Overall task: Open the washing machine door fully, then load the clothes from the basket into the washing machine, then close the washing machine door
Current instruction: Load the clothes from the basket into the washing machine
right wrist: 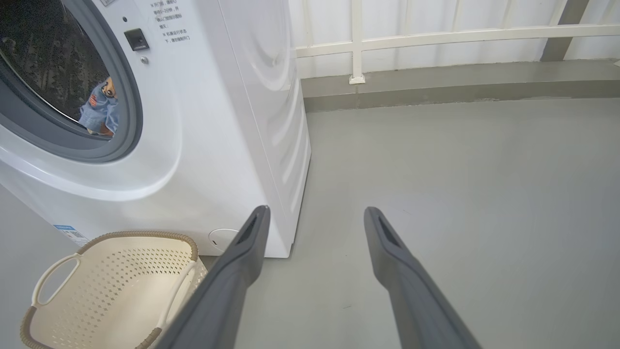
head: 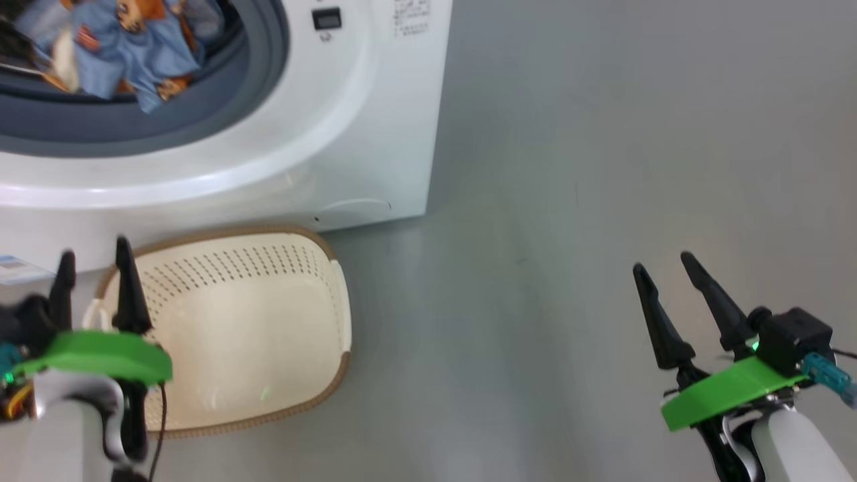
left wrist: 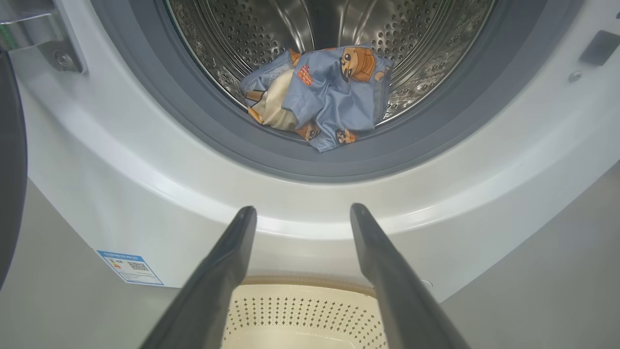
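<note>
Grey floor (head: 569,201) carries the empty basket (head: 234,268) just beside the washing machine (head: 375,134), whose drum (left wrist: 232,39) holds the clothes (head: 127,47), so loading looks done and, with the left pincer (head: 94,251) and right pincer (head: 663,262) both spread apart and empty, swinging the washing machine door (left wrist: 10,160) shut comes next.

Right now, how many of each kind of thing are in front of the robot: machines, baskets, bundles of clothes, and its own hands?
Washing machine: 1
Basket: 1, with nothing in it
Clothes bundle: 1, lying in the drum
Hands: 2, the left hand and the right hand, both open
Total: 5
</note>
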Controlling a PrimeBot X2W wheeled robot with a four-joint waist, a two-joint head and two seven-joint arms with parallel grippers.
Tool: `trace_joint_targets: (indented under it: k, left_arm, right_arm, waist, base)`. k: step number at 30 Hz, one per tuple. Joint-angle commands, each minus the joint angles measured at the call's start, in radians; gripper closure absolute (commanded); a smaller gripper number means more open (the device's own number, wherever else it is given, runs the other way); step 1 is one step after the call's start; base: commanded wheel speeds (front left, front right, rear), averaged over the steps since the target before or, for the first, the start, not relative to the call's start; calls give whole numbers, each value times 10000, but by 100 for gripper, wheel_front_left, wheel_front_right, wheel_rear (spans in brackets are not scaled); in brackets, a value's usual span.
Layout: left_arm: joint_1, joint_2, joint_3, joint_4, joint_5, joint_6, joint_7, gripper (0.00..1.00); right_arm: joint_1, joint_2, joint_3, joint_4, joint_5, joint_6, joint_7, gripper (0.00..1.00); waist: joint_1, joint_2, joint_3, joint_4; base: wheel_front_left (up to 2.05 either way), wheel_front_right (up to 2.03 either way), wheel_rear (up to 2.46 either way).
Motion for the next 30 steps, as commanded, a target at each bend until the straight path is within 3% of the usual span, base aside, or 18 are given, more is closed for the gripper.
trace_joint_targets:
  k: [1, 18, 30]
  left_arm:
    - [196, 274, 318, -324, 110, -15, -55, 0]
    - [3184, 51, 391, -2038, 200, -15, -55, 0]
    - [4289, -259, 708, -3009, 333, -15, -55, 0]
  right_arm:
    - [264, -149, 145, -185, 6, 16, -48, 0]
    - [1580, -372, -285, -268, 76, 16, -48, 0]
    - [2027, -318, -498, -437, 68, 16, -48, 0]
  waist:
    - [0, 0, -394, 165]
    - [0, 0, -1910, 337]
    - [0, 0, -2269, 301]
  base:
    - [0, 0, 0]
    - [0, 0, 0]
    - [0, 0, 0]
